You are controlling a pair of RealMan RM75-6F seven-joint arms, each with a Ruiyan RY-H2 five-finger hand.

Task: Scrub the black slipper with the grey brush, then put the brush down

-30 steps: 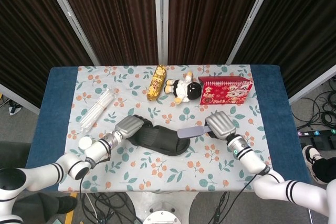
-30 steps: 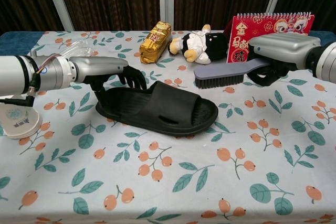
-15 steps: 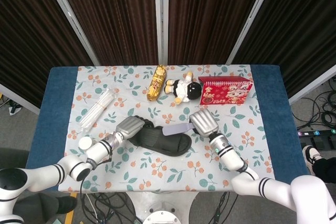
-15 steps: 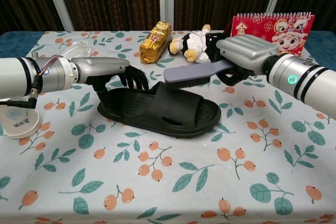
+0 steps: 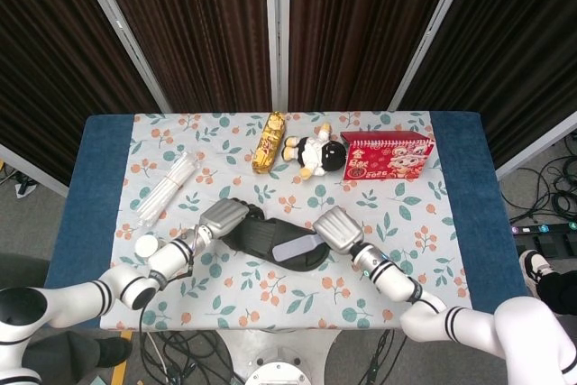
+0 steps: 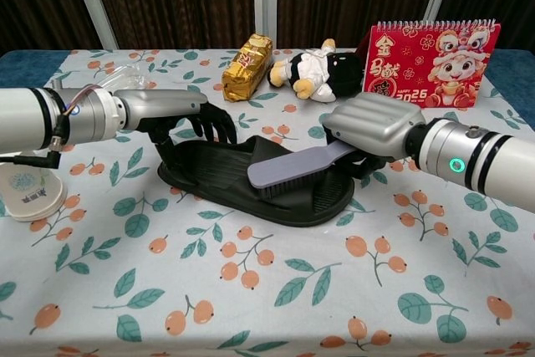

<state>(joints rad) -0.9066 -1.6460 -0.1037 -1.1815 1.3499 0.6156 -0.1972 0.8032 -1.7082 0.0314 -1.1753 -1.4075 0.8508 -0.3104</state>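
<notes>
Slipper (image 5: 270, 242) first, seen from the head view: the black slipper lies near the front middle of the bench (image 5: 99, 169), on the flowered cloth (image 5: 406, 214), its long axis running left to right. The left hand (image 5: 221, 218) rests on its left end, fingers curled down over the rim, most likely to pin it so that scrubbing strokes cannot push it along the cloth. The right hand (image 5: 335, 228) grips the handle of the grey brush (image 5: 296, 248), whose head lies over the slipper's strap and sole. Well behind stand a gold packet (image 5: 269, 142), a plush toy (image 5: 315, 154) and a red calendar (image 5: 388, 156); a clear plastic bundle (image 5: 167, 187) and a white cap (image 5: 145, 245) lie at the left.

From the chest view the grip is plainer. Dark fingers (image 6: 205, 125) of the left hand (image 6: 171, 114) press on the heel end of the slipper (image 6: 251, 181), holding it flat. The right hand (image 6: 372, 133) closes round the brush (image 6: 292, 171) by its handle, so the bristles face down and the head tilts across the strap, touching or almost touching it; contact cannot be told for certain. Holding it by the far end of the handle keeps the hand itself clear of the slipper. I judge the scrubbing to be in hand, with the brush not yet put down.
</notes>
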